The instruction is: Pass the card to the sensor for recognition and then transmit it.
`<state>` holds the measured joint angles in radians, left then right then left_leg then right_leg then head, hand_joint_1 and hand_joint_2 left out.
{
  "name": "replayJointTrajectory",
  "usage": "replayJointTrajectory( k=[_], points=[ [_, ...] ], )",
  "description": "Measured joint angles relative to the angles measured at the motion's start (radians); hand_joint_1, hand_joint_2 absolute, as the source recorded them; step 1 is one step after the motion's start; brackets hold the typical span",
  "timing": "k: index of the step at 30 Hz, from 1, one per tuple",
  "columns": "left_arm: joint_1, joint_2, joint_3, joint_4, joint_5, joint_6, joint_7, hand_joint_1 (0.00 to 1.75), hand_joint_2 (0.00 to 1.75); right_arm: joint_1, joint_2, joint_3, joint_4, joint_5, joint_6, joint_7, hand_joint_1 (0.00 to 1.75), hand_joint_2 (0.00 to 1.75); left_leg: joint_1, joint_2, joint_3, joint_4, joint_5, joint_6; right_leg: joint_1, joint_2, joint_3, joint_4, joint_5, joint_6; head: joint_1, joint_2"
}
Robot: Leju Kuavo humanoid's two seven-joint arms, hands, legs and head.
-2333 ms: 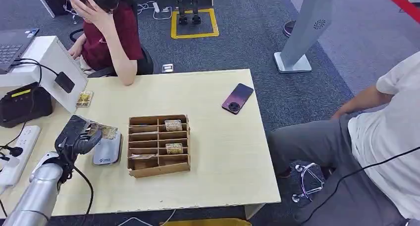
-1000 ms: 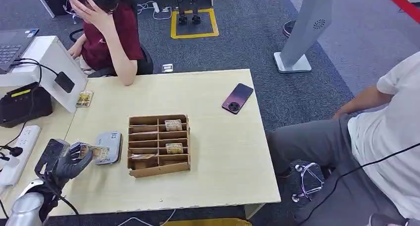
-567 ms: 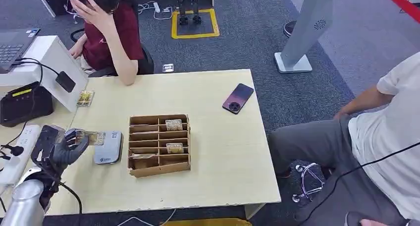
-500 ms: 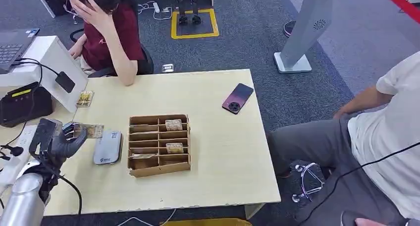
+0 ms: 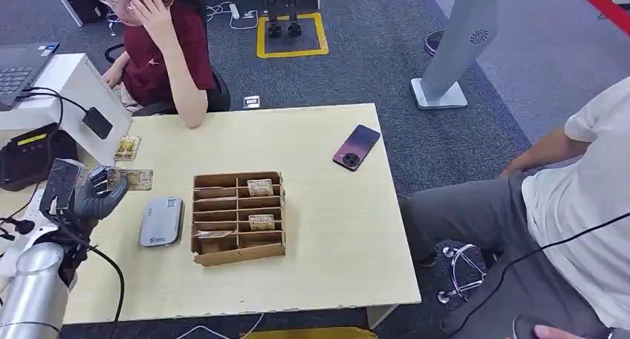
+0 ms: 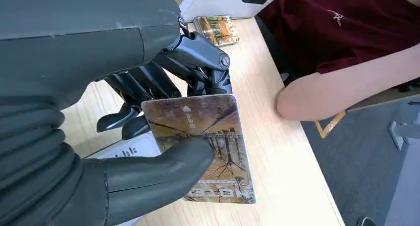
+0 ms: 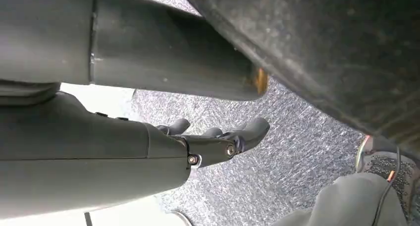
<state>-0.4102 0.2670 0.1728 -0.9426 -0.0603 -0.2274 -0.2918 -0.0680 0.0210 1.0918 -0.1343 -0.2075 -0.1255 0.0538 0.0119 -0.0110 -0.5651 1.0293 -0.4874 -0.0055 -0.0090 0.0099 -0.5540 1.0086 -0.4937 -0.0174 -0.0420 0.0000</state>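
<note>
Because the left hand (image 5: pixel 93 194) only pinches the card (image 6: pixel 203 141) between thumb and fingers, it could slip while travelling.

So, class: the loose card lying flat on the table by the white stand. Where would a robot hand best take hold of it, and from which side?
The loose card lies flat near the table's left edge, beside the white stand. Probably best: come from above, pinching its two long edges, or slide it over the edge first. The left robot hand already holds another card.
</note>
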Motion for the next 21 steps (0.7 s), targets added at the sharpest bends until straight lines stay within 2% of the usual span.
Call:
replayJointTrajectory(
  k=[7, 15, 18, 21],
  points=[
    [-0.001, 0.000, 0.000, 0.007, -0.004, 0.003, 0.000, 1.75, 1.75, 0.000, 0.000, 0.000, 0.000, 0.000, 0.001, 0.000, 0.00, 0.00, 0.000, 0.000, 0.000, 0.000, 0.000, 0.000, 0.000, 0.000, 0.000, 0.000, 0.000, 0.000, 0.000, 0.000],
    [-0.034, -0.014, -0.009, 0.051, -0.063, 0.066, 0.007, 1.75, 1.75, -0.001, 0.001, 0.002, 0.000, 0.000, 0.006, 0.011, 0.00, 0.00, 0.000, 0.000, 0.000, 0.000, 0.000, 0.000, 0.000, 0.000, 0.000, 0.000, 0.000, 0.000, 0.000, 0.000],
    [-0.050, -0.031, -0.018, 0.097, -0.106, 0.114, 0.005, 1.75, 1.75, -0.002, 0.003, 0.006, 0.000, 0.001, 0.003, 0.011, 0.00, 0.00, 0.000, 0.000, 0.000, 0.000, 0.000, 0.000, 0.000, 0.000, 0.000, 0.000, 0.000, 0.000, 0.000, 0.000],
    [-0.055, -0.045, -0.029, 0.137, -0.140, 0.122, -0.012, 1.75, 1.75, -0.003, 0.004, 0.008, 0.000, -0.002, 0.000, 0.008, 0.00, 0.00, 0.000, 0.001, 0.000, 0.000, 0.000, 0.000, 0.000, 0.001, 0.000, 0.000, 0.000, 0.000, 0.000, 0.000]
  ],
)
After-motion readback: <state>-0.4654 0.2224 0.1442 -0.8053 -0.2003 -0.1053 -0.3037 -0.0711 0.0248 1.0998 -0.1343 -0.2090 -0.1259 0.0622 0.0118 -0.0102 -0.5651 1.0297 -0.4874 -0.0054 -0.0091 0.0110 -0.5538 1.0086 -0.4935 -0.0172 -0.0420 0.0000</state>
